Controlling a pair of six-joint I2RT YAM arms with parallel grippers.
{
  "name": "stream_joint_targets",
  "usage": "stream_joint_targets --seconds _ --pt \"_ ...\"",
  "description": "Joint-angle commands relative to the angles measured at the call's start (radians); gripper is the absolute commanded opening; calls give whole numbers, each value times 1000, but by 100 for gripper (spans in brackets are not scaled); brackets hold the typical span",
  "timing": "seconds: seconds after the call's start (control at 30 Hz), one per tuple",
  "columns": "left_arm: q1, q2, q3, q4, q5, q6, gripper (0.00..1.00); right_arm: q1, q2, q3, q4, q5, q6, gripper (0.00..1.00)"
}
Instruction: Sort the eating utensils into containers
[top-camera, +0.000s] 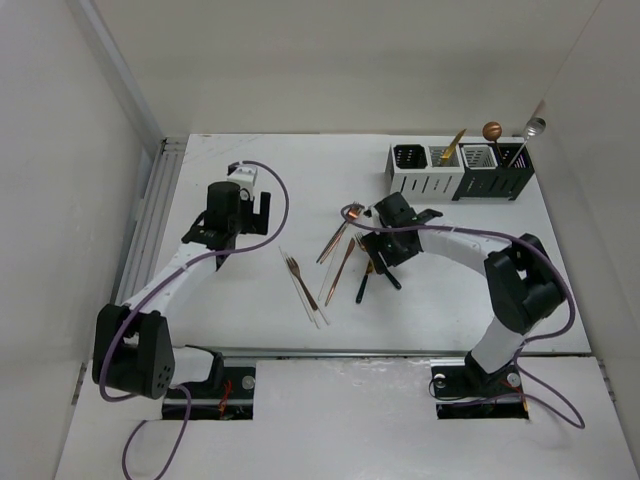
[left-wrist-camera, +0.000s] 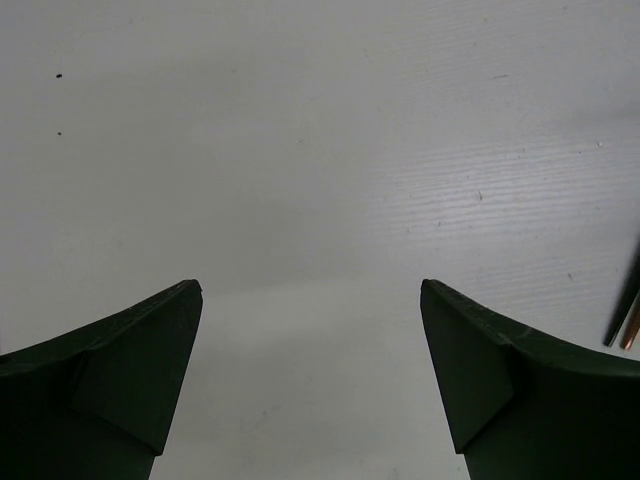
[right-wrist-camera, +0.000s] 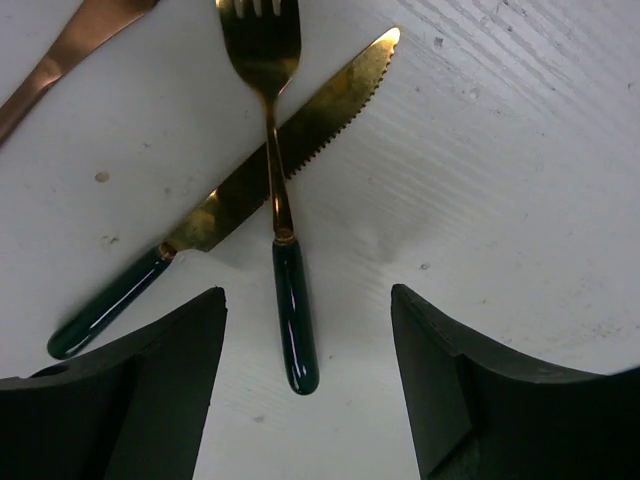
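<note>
Several utensils lie in a loose pile at mid-table: copper pieces (top-camera: 341, 268), white-handled ones (top-camera: 305, 290) and black-handled ones (top-camera: 364, 285). The four joined containers (top-camera: 460, 172) stand at the back right and hold a gold piece, a copper spoon and a silver spoon. My right gripper (top-camera: 385, 250) is open just above the pile. In the right wrist view a gold fork with a dark handle (right-wrist-camera: 282, 215) lies across a gold serrated knife (right-wrist-camera: 250, 180), the fork's handle end between my open fingers (right-wrist-camera: 150, 380). My left gripper (top-camera: 222, 232) is open and empty over bare table.
A copper handle (right-wrist-camera: 60, 60) lies at the upper left of the right wrist view. Two utensil ends (left-wrist-camera: 625, 310) show at the right edge of the left wrist view. White walls enclose the table on the left, back and right.
</note>
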Motion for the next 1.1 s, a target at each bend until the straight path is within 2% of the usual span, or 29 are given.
stream_joint_targets --seconds 0.0,0.13,0.17,0.23,0.27,0.3,0.43,0.53,0.67,0.77,0.87,0.93,0.97,1.07 --pt "-17 -70 -25 15 -4 -11 88 6 38 9 33 16 42 70" --pt "-17 -93 -45 24 -13 -11 88 43 121 34 33 16 42 52" --pt "-17 -102 -54 24 -22 -11 88 57 150 43 33 16 42 41" --pt "-17 -111 -67 33 -32 -11 88 57 174 43 33 16 51 29" --pt "-17 -122 -67 33 -32 -11 88 57 187 43 33 5 51 12" --pt "-17 -122 -67 33 -32 -11 88 57 187 43 33 5 51 2" --pt "-17 -131 -76 33 -41 -2 88 57 129 52 11 37 40 0" --pt "-17 -131 -85 33 -41 -2 88 48 57 118 -62 84 -9 0" --pt "-17 -131 -85 42 -41 7 88 -12 -72 279 -136 106 -101 0" --pt "-17 -131 -85 52 -61 18 88 -99 -166 427 -80 0 -142 0" --pt "-17 -121 -85 52 -72 27 90 -179 -232 465 158 -87 -152 0" --pt "-17 -110 -85 52 -72 27 90 -216 -260 426 334 -125 -143 0" --pt "-17 -110 -85 52 -72 27 90 -245 -269 379 515 -126 -133 0" --pt "-17 -87 -76 61 -81 27 90 -270 -240 318 806 -88 -124 0"
